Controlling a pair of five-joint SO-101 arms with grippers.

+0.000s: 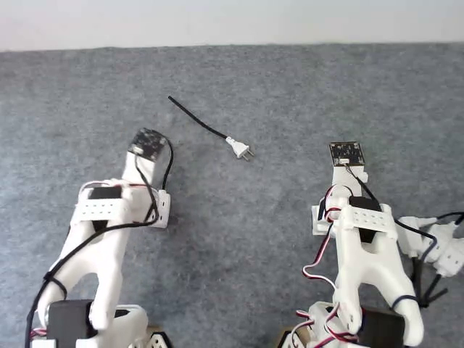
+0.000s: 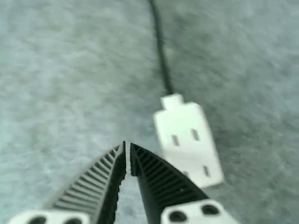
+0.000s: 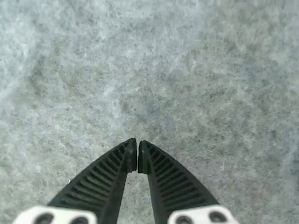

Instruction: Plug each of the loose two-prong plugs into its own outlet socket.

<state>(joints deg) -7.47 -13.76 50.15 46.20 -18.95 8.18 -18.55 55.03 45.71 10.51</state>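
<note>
- Grey, felt-like surface (image 1: 290,94): it runs to a straight far edge under a pale wall (image 1: 232,22).
- Plug (image 1: 240,150): white, two-prong, lying flat in the high view, between the two arm tips and apart from both.
  - Its long axis is diagonal. The prongs point toward the right arm's side and slightly toward the near edge.
  - Its black cord (image 1: 199,121) trails the opposite way, toward the far edge on the left arm's side, and ends loose on the surface.
  - Bare surface lies all round the plug, with a broad open strip between it and the far edge.
- Outlet (image 2: 187,140): a white block lying slotted face up, with two pairs of slots showing.
  - A black lead (image 2: 160,51) leaves its far end and runs away from the fingers.
  - Its long axis lies roughly in line with the left gripper, and it sits just beside that gripper.
  - I cannot tell whether the near corner touches a finger.
- Left gripper (image 2: 127,145): the black ribbed fingers (image 2: 154,172) are pressed almost together, with only a hairline gap. They hold nothing and point over bare surface next to the outlet.
- Right gripper (image 3: 137,142): the fingers (image 3: 163,172) meet at the tips and hold nothing. Bare grey surface lies ahead and to both sides.
- Left arm (image 1: 109,232) and right arm (image 1: 362,246): both white, coming from the near edge with a wide lane of surface between them.
</note>
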